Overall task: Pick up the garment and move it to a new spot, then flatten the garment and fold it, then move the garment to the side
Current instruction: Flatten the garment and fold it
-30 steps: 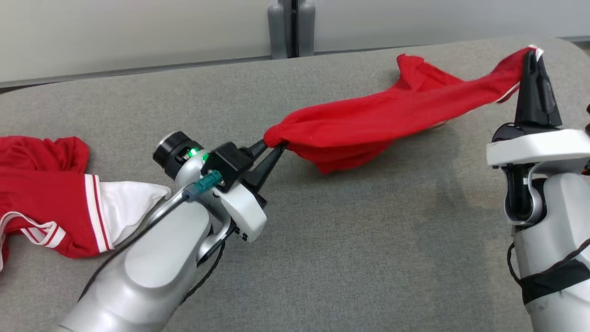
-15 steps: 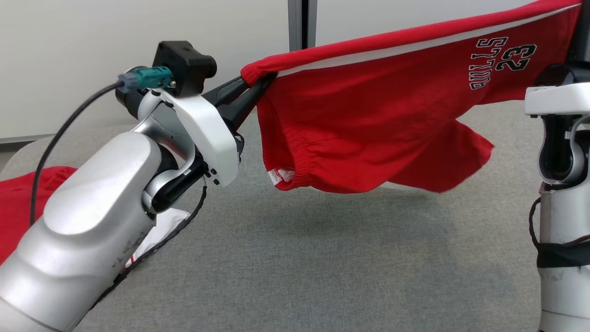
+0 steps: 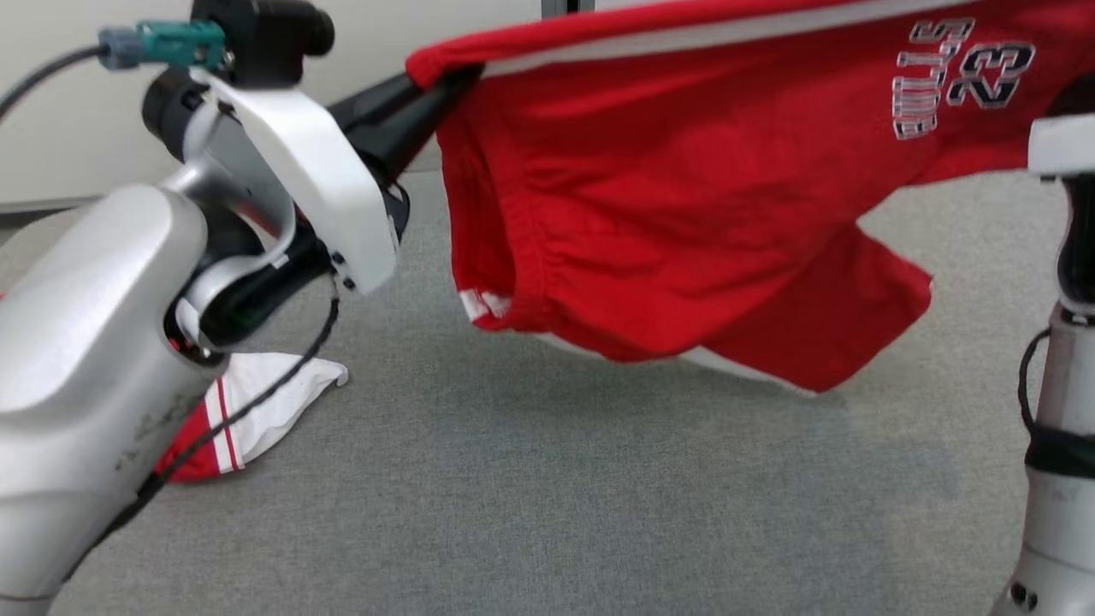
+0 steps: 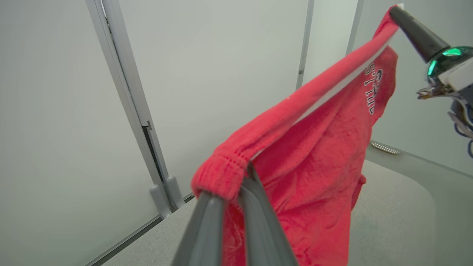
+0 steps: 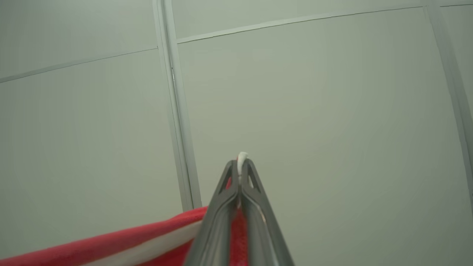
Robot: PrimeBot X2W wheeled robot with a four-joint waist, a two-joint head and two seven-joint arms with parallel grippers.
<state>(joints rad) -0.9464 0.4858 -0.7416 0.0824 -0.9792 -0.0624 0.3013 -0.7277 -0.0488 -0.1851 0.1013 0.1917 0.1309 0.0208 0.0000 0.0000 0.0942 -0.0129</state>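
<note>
Above the table, both grippers [image 4: 236, 184] [image 5: 240, 165] pinch the garment [image 3: 684, 214].

Soft matt red cloth makes the garment [image 3: 684, 214]; coarse grey woven fabric covers the table [image 3: 599, 513].

Holds the garment [image 3: 684, 214] up in the air between the left gripper [image 3: 446, 79], on the left, and the right gripper [image 5: 240, 164], on the right, each one closed on one upper corner. Has the table [image 3: 599, 513] below the garment, apart from it. Has a second garment [image 3: 265, 398] lying on the table at the left, partly behind the left arm [image 3: 103, 342]. Faces a wall [image 3: 68, 145] behind the table.
</note>
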